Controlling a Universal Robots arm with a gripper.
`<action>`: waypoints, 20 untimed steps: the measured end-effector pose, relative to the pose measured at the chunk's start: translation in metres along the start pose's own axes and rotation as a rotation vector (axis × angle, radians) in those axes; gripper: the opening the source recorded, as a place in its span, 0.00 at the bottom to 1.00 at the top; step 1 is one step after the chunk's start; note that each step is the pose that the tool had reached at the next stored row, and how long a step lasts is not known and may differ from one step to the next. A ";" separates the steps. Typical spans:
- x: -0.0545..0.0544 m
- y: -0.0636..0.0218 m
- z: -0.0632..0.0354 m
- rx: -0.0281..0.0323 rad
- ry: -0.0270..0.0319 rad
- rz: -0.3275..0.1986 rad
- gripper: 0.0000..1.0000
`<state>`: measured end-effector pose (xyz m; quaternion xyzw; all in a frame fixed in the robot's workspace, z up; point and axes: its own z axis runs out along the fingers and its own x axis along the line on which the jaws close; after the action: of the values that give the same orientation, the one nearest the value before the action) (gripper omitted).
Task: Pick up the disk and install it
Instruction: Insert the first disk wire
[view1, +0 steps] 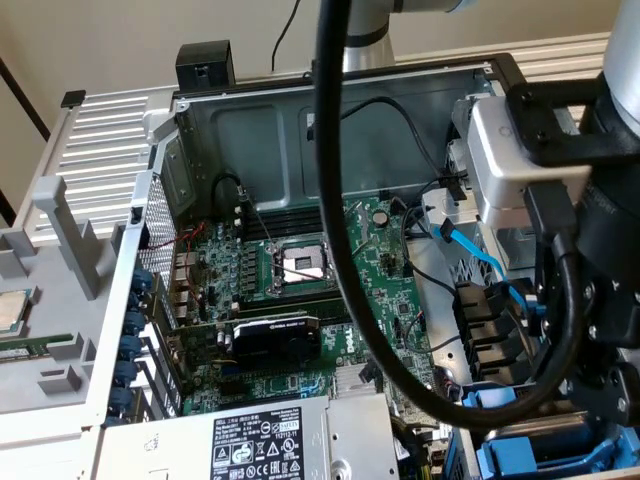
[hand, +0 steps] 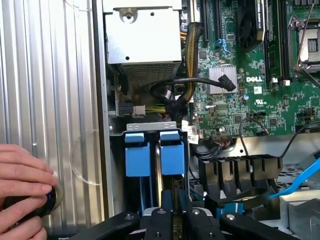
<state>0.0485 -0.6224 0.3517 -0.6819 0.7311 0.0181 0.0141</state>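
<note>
The gripper (hand: 175, 199) lies nearest the lens, reaching into an open computer case (view1: 250, 130). Its two black fingers (hand: 166, 212) are drawn close together and hold nothing. The disk is seen edge-on: a greenish strip shows between the fingers, and its blue carrier end lies just ahead of the fingertips. It stands on edge in a slot of the drive bay, directly ahead of the fingers. A second blue carrier (hand: 137, 156) sits just beside it in the neighbouring slot. Whether the disk is fully seated cannot be told.

Further ahead of the fingers, beyond the bay, sits the grey power-supply box (hand: 142, 37). To one side of the fingers lie a row of black connector housings (hand: 240, 167), a light-blue cable (hand: 302, 177) and the green motherboard (hand: 260, 95). To the other side, outside the case wall, a person's hand (hand: 22, 185) rests on the ribbed grey tabletop (hand: 50, 75), closed round a dark round object (hand: 47, 202).

In the exterior view a thick black cable (view1: 345, 200) from the arm loops in front of the motherboard. The processor socket (view1: 300, 262) and the black graphics card (view1: 275, 335) lie open to view.
</note>
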 end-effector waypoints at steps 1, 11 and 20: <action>0.000 -0.0010 0.0001 0.0000 0.0002 0.000 0.17; -0.010 -0.0111 0.0003 -0.0207 0.0130 0.001 0.17; -0.013 -0.0115 0.0006 -0.0247 0.0370 0.002 0.17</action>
<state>0.0608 -0.6103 0.3516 -0.6816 0.7315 0.0145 -0.0078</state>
